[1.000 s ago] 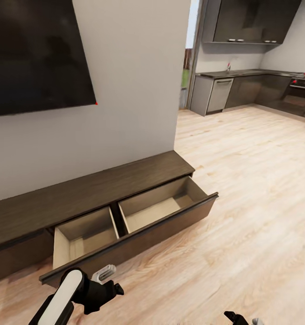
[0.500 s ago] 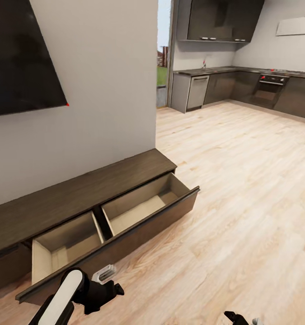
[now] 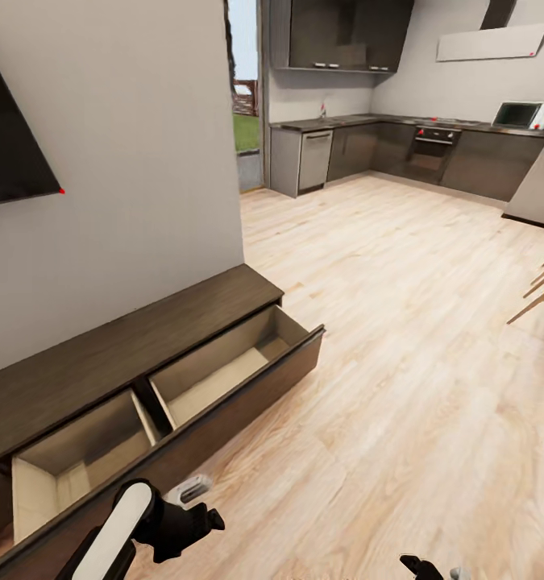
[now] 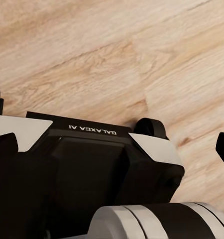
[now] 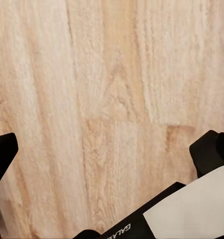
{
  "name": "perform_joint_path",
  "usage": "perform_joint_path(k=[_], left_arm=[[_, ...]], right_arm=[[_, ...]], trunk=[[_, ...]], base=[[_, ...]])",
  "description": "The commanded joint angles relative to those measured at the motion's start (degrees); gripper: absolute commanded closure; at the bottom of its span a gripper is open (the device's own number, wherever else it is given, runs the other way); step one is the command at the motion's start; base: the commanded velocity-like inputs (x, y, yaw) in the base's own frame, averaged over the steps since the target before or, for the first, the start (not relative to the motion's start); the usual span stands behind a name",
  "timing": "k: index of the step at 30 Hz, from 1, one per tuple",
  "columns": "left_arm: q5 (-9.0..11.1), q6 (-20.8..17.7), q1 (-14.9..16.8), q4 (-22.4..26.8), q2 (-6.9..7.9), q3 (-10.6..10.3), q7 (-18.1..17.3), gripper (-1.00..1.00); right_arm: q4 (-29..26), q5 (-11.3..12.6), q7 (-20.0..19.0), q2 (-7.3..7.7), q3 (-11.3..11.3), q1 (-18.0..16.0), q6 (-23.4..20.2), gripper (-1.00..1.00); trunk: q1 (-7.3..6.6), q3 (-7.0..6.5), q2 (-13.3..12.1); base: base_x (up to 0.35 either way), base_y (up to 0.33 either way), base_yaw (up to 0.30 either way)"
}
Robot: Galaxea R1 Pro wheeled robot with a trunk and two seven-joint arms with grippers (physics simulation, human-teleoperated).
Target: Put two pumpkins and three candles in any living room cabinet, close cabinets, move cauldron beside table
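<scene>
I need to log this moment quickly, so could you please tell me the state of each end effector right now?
Left end effector: open, holding nothing, above the wooden floor.
Right end effector: open, empty, fingers spread over bare floor.

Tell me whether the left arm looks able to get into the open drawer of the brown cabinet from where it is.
Probably yes. The left pincer hangs just in front of the pulled-out drawer of the cabinet, nothing stands between them, and the drawer's top is open. It would likely need to lift over the front panel first.

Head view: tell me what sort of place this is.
Likely an open-plan home: a living area with a low dark cabinet, its drawer open, under a wall screen, leading over wood floor to a kitchen counter.
</scene>
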State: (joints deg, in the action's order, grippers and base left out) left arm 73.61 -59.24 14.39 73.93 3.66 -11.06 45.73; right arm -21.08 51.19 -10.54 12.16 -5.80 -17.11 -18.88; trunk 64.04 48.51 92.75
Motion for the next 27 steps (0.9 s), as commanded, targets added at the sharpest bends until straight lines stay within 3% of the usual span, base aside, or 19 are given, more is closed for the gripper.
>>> perform_joint_path(k=[1,27], left_arm=[[0.56,0.0,0.02,0.06,0.04,-0.1,0.6,-1.0],[0.57,0.05,0.02,-0.01,0.03,-0.18,0.6,-1.0]], right_arm=[[-0.01,0.13,-0.12,-0.03,-0.42,-0.03,-0.39,-1.0],[0.03,0.13,-0.07,-0.03,-0.44,-0.03,1.37,-1.0]], trunk=[[0.0,0.08,0.02],[0.0,0.91,0.02]], base=[[0.0,0.0,-0.269],[0.0,0.0,-0.269]])
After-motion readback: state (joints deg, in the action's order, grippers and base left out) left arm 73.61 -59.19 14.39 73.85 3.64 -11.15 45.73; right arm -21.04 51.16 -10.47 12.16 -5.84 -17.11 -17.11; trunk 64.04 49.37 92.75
